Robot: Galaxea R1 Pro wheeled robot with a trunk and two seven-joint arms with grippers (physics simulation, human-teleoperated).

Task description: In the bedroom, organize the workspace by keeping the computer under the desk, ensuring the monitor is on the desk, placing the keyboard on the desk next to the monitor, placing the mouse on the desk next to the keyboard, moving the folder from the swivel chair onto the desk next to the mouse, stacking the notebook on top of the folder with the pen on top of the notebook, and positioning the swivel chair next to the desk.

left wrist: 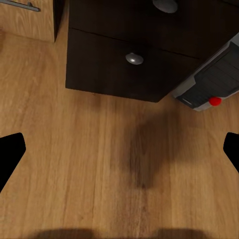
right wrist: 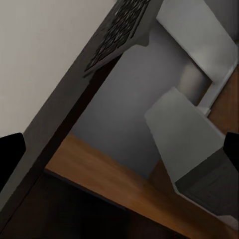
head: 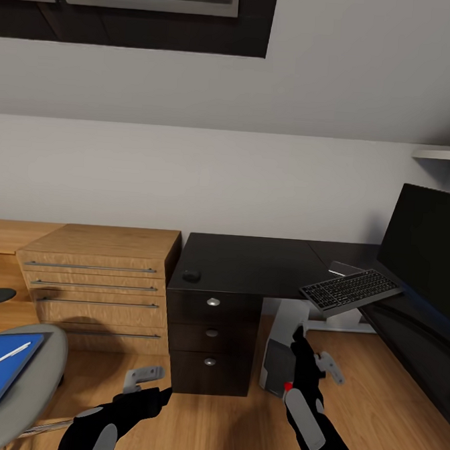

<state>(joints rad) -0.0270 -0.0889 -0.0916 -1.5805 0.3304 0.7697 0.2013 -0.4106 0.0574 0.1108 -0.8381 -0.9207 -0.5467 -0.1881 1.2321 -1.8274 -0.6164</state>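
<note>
The black desk (head: pixel 249 260) carries the small black mouse (head: pixel 192 275) near its left front corner. The keyboard (head: pixel 351 291) lies tilted, overhanging the desk's inner edge in front of the big monitor (head: pixel 428 246). The silver computer (head: pixel 277 361) stands on the floor under the desk, its red light (left wrist: pixel 214 101) showing. At lower left, the blue folder (head: pixel 0 374) rests on the swivel chair (head: pixel 43 373) with the white pen (head: pixel 1 359) on it. My left gripper (head: pixel 153 381) hangs open over the floor. My right gripper (head: pixel 310 348) is open beside the computer (right wrist: pixel 194 149), below the keyboard (right wrist: pixel 119 30).
A light wooden drawer unit (head: pixel 97 283) stands against the desk's dark drawers (head: pixel 210 335). A small grey flat object (head: pixel 346 267) lies behind the keyboard. Wooden floor (left wrist: pixel 119 164) stretches between me and the drawers. The desk's white leg (head: pixel 332 320) is behind the computer.
</note>
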